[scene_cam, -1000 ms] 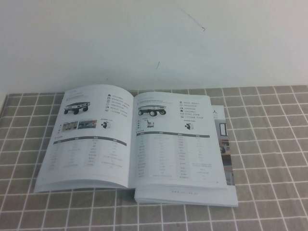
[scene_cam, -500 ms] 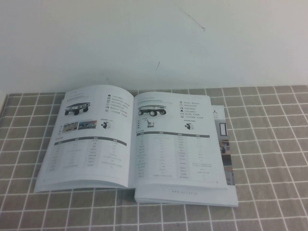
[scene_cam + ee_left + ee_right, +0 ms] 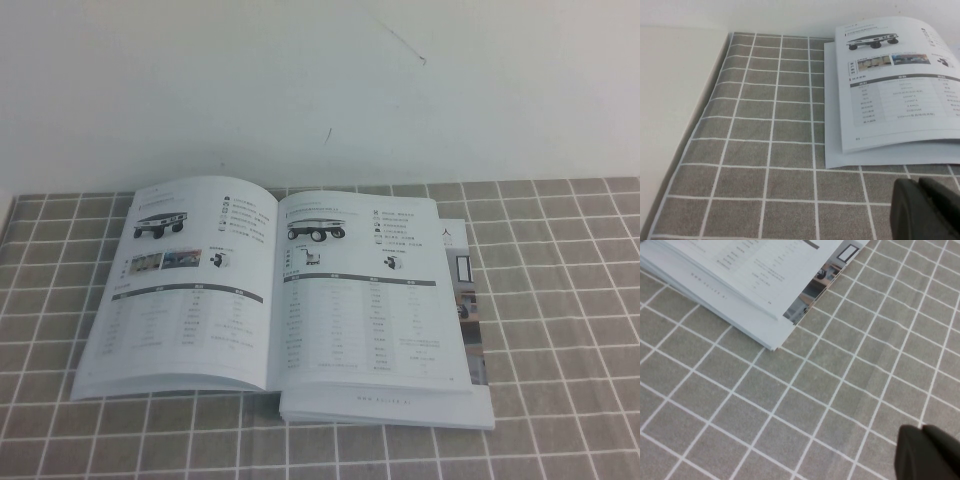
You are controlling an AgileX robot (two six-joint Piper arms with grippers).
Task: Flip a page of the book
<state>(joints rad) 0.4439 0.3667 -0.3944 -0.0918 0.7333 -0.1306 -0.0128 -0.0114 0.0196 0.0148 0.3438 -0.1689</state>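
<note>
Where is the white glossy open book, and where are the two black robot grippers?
White glossy open book (image 3: 280, 290), high view: middle fold.
Left black gripper (image 3: 925, 212), left wrist view: fingertips over the checked cloth.
Right black gripper (image 3: 929, 454), right wrist view: fingertips over the cloth.

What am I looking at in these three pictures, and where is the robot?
It is a two-armed robot, seen through its own cameras. One camera looks down from above at a checked cloth with an open book lying on it; neither arm shows there. The other two cameras sit on the wrists. The dark shape in the left wrist picture is the left gripper, above the cloth near the book's left page. The dark shape in the right wrist picture is the right gripper, off the book's right corner. Neither holds anything. The job, turning a page, has not started.
</note>
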